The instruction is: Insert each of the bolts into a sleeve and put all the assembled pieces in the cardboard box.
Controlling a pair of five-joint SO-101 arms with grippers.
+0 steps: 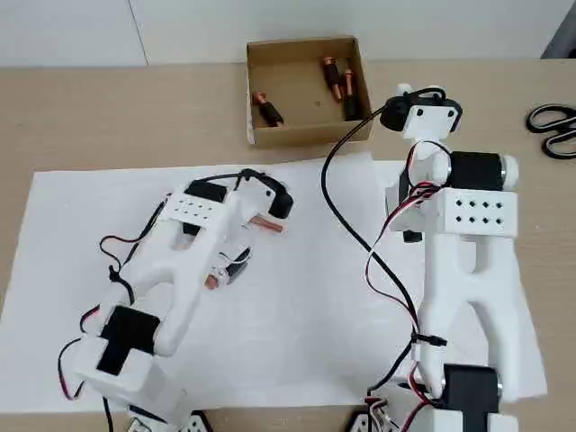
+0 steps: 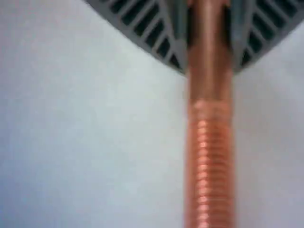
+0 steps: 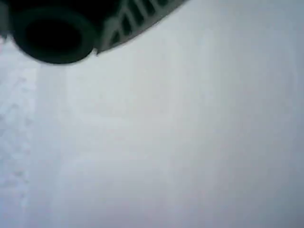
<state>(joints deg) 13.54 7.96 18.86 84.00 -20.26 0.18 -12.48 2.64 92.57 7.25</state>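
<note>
Clamping threaded copper bolt (image 2: 209, 156), ribbed left tool (image 2: 209, 38)

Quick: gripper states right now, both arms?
Left gripper: jaws closed on a copper bolt.
Right gripper: jaws closed on a black sleeve, as far as its wrist view shows.

Three assemblies (image 1: 267, 109) in cardboard box (image 1: 301, 135); copper bolt (image 2: 209, 142) gripped.

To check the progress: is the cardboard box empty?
No, three copper-and-black pieces lie on the floor of the cardboard box.
</note>
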